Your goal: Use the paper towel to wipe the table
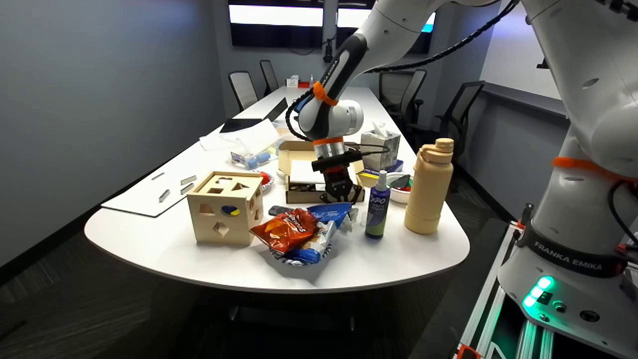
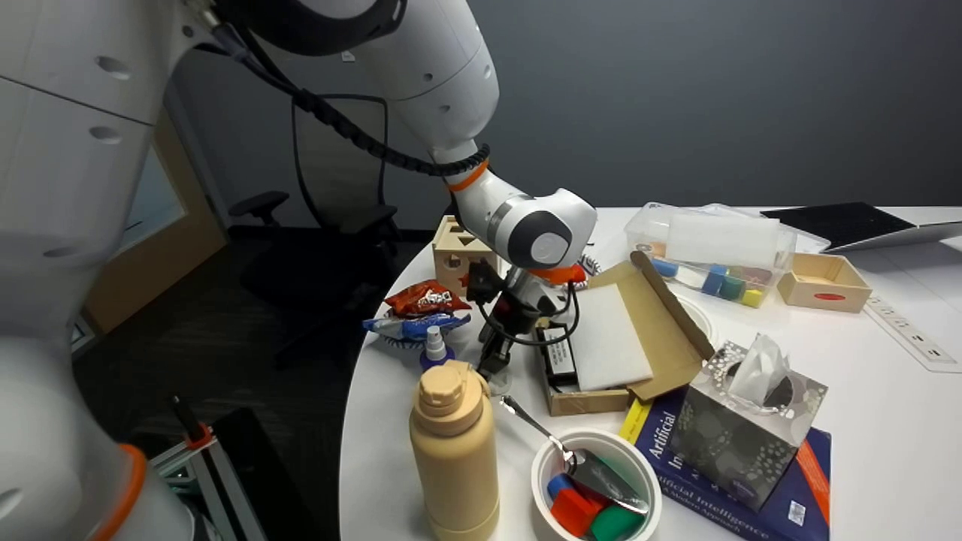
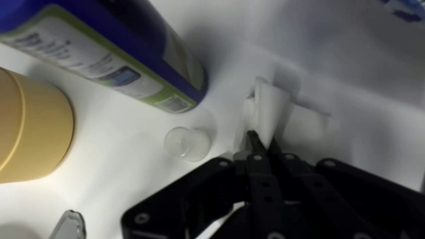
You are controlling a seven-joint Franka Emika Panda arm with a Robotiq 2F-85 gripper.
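The white table (image 1: 164, 252) with its rounded end also shows in an exterior view (image 2: 379, 451) and fills the wrist view (image 3: 109, 142). My gripper (image 3: 264, 142) points down at it near the rounded end. The fingers are close together, shut on a folded white paper towel (image 3: 269, 108) that spreads out beyond the fingertips, low over the table. I cannot tell how much of the towel touches the surface. In an exterior view the gripper (image 1: 341, 194) is partly behind the snack bags. In an exterior view the fingertips (image 2: 492, 364) are near the spray bottle, with the towel hard to make out.
A blue spray bottle (image 3: 132, 63), a tan water bottle (image 3: 33, 126) and a small clear round piece (image 3: 187, 145) stand close beside the gripper. Snack bags (image 1: 286, 230) in a bowl, a wooden shape box (image 1: 222, 219), an open cardboard box (image 2: 590, 403) and a white tub (image 2: 543, 481) surround it.
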